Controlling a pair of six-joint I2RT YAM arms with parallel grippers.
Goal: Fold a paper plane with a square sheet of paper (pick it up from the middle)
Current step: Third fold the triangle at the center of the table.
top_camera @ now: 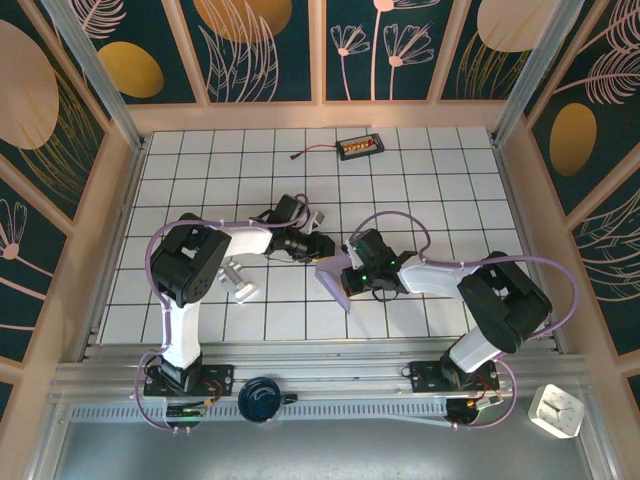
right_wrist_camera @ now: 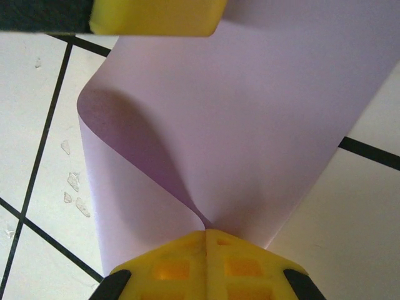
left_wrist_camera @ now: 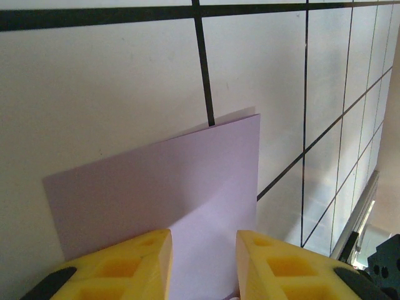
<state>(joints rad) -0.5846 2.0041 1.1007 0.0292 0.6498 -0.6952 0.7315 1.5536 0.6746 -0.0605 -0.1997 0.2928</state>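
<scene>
Seen from above, the right gripper (top_camera: 350, 266) holds the square sheet of paper (top_camera: 335, 286) up off the tiled table (top_camera: 430, 180). The left gripper (top_camera: 316, 244) sits at the sheet's left edge, probably to steady a fold. At the left wrist, the yellow jaws stand apart and the sheet runs forward between them, unpinched. At the right wrist, the jaws are clamped tight on the sheet, which bows upward ahead of them toward another yellow finger (right_wrist_camera: 156, 15).
</scene>
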